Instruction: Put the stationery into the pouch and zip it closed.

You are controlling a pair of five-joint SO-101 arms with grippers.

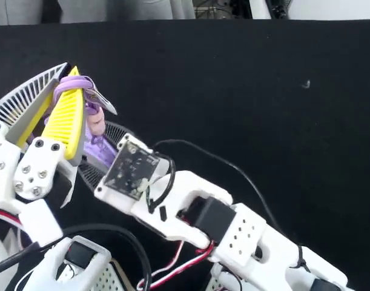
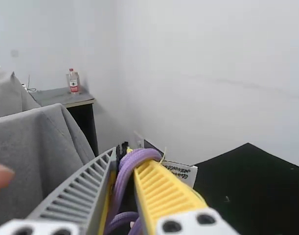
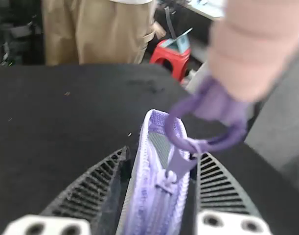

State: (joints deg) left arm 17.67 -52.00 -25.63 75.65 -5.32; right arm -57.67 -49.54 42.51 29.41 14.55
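High view — pouch mostly hidden.

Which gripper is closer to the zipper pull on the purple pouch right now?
Right. The right gripper is part open around the pouch, with the zipper pull between its jaws; the left gripper grips the purple loop beyond it.

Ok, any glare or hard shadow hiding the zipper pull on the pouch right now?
Right wrist view: no glare, the zipper pull stands out plainly on the purple pouch; a pink charm hangs very close to the lens. High view: even light, no hard shadows on the black table. Left wrist view: bright white wall, no glare on the pouch.
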